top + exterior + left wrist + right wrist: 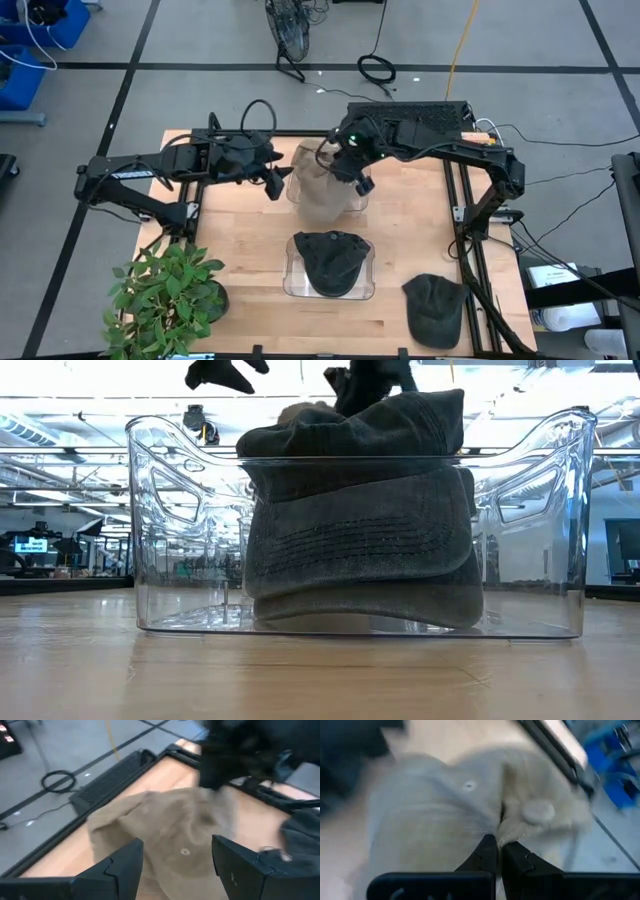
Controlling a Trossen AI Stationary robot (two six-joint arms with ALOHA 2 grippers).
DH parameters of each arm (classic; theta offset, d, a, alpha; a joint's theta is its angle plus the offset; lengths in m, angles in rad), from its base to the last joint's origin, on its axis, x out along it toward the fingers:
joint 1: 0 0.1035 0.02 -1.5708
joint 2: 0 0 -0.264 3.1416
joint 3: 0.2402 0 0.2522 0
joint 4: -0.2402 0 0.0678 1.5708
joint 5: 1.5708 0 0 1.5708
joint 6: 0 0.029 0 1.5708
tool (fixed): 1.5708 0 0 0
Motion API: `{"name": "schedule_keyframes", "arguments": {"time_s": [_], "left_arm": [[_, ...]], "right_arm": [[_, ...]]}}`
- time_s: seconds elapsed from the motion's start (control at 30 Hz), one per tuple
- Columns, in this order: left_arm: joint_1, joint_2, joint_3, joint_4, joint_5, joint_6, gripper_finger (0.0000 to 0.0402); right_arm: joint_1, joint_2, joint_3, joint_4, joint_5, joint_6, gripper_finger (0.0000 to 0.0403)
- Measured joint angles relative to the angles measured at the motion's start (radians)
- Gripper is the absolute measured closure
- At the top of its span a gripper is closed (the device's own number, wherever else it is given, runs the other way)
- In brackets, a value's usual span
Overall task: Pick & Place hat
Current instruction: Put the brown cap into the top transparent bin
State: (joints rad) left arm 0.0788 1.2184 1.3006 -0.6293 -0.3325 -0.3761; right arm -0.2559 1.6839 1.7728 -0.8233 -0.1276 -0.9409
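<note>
Nearby, plant [165, 295] and loose cap [436, 307]

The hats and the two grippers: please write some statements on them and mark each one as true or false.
1. The right gripper is shut on the beige hat. True.
2. The left gripper is shut on the beige hat. False: its fingers stand open, apart from the hat.
3. The clear bin holds dark hats. True.
4. The plant stands inside the bin. False: it stands on the table, at the left arm's side.
5. Another dark hat lies on the table outside the bin. True.
</note>
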Motion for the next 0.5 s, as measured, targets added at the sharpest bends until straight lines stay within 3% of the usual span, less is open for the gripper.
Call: {"name": "schedule_keyframes", "arguments": {"time_s": [0.13, 0.3, 0.5], "left_arm": [[0.0, 0.024, 0.001, 0.023, 0.076, 0.006, 0.0167], [0.0, 0.086, 0.001, 0.076, 0.148, 0.037, 0.0167], [0.001, 0.191, -0.001, 0.101, 0.197, 0.042, 0.0167]], "right_arm": [[-0.001, -0.005, -0.062, 0.134, 0.176, -0.014, 0.0403], [0.002, -0.007, -0.073, 0.271, 0.177, 0.02, 0.0403], [0.002, -0.006, -0.073, 0.264, 0.176, 0.057, 0.0403]]}}
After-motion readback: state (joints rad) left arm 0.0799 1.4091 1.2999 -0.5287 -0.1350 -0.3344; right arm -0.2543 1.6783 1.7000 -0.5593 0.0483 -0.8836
